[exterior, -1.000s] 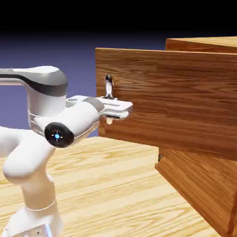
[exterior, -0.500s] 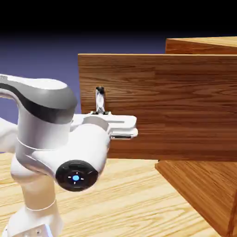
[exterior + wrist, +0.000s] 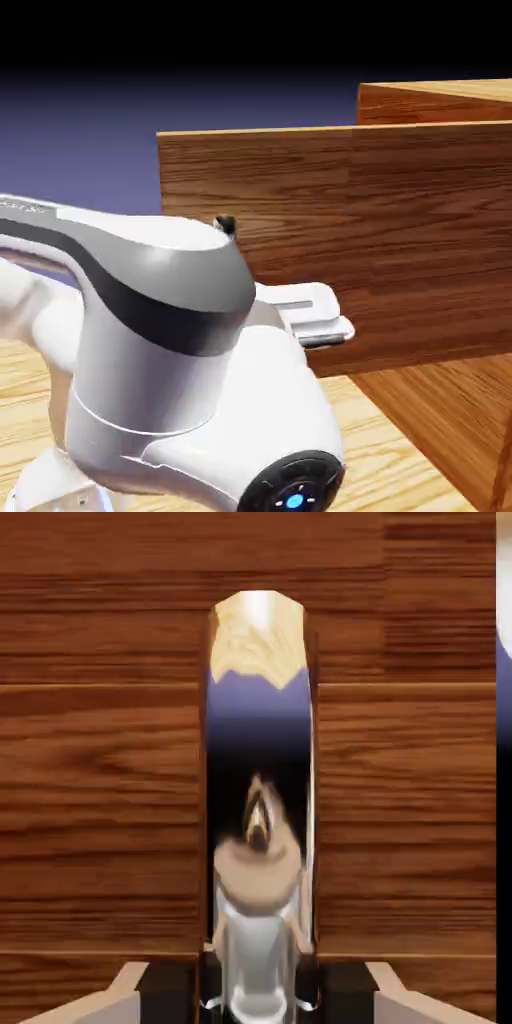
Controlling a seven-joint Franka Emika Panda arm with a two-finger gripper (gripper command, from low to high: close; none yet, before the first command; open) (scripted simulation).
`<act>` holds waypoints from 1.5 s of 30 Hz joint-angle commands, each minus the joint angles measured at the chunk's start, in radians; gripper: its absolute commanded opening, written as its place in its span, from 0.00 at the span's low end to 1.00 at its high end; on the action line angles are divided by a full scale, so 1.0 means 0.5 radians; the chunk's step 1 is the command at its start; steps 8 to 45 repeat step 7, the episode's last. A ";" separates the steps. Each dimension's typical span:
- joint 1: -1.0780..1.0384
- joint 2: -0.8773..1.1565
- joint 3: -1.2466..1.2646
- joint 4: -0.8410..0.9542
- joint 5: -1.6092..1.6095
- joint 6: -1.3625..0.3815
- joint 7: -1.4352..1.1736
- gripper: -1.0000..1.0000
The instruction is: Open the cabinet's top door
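Observation:
The cabinet (image 3: 436, 97) of reddish-brown wood stands at the exterior view's right. Its top door (image 3: 400, 235) is swung wide out from the body, its free edge toward the left. Only the top of the silver bar handle (image 3: 224, 226) shows above my arm there. In the hand view the handle (image 3: 258, 812) runs upright down the middle of the door's wood (image 3: 100, 762). My gripper (image 3: 258, 994) is shut on its lower end, one grey fingertip on each side. My white hand (image 3: 312, 308) lies against the door's front.
The lower wood panel (image 3: 450, 420) of the cabinet stays flush with the body. My arm's big white and grey links (image 3: 170, 340) fill the lower left of the exterior view. The light wooden table (image 3: 400, 470) shows beneath the door.
The top door has swung further open, its free edge shifting left. My arm has come back toward the camera with the handle in its grip and now hides most of the handle.

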 commanded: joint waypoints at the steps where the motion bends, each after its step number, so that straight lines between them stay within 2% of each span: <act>1: 0.072 -0.020 -0.044 0.066 -0.018 -0.037 0.016 0.00; 7: 0.497 -0.172 -0.264 0.491 -0.103 -0.262 0.145 0.00; 45: 0.497 -0.172 -0.264 0.491 -0.103 -0.262 0.145 0.00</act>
